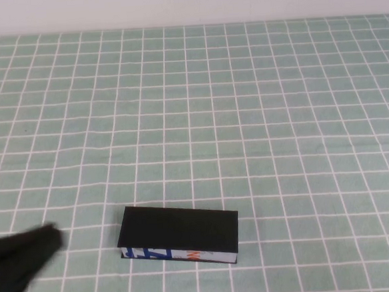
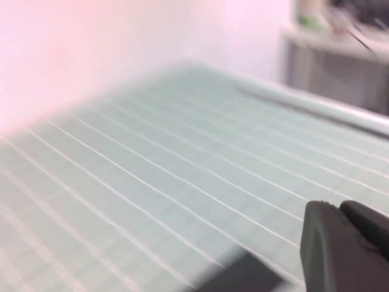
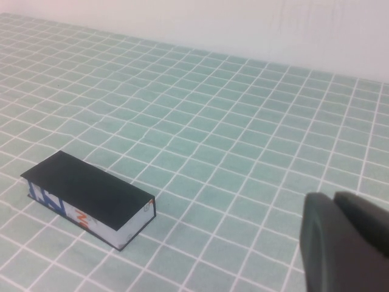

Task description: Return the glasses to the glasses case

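Observation:
The glasses case (image 1: 179, 230) lies shut on the green checked cloth near the front middle, with its white edge bearing blue and red-orange marks facing me. It also shows in the right wrist view (image 3: 88, 191). The glasses are out of view. My left gripper (image 1: 44, 240) is at the front left, just left of the case, blurred; in its wrist view (image 2: 340, 207) the fingers lie together, holding nothing. A blurred dark shape (image 2: 243, 277), probably the case, lies beside it. My right gripper (image 3: 334, 198) is shut and empty, off to the right of the case, outside the high view.
The green cloth with a white grid (image 1: 246, 115) covers the whole table up to a white wall (image 1: 184, 3) at the back. A grey shelf with blurred items (image 2: 340, 55) stands beyond the table in the left wrist view.

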Robot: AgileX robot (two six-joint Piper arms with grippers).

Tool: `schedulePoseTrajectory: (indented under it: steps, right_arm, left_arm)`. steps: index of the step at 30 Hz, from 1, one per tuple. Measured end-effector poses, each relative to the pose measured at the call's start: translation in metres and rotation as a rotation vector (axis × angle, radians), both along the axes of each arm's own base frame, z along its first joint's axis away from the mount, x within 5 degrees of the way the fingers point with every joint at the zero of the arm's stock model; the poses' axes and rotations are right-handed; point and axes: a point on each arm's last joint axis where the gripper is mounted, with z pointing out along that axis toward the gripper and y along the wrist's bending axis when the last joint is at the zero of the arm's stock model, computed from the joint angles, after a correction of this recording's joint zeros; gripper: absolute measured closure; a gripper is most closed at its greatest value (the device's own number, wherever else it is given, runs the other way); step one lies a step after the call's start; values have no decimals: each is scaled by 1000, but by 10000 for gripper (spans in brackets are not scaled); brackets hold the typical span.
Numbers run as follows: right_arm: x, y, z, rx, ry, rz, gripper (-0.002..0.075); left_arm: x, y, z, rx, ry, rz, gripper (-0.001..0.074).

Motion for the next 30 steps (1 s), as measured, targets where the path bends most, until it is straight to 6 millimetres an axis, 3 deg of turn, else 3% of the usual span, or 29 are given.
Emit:
schedulePoseTrajectory:
  steps: [3,7,16,22,30]
  right_arm:
    - [0,0,0,0,0,0,739]
    - [0,0,0,0,0,0,739]
    - [0,0,0,0,3,1,739]
    - [0,0,-1,-2,6,1,739]
    - [0,0,-1,-2,7,0,739]
  left_arm:
    - [-7,17,-10,-21,-118,110,739]
    - [-13,35,-45,3,-161,275,738]
    - [-9,54,-121,-41,-12,588,738]
    - [-9,59,-138,31,80,679,739]
    - [-9,59,-140,38,99,684,738]
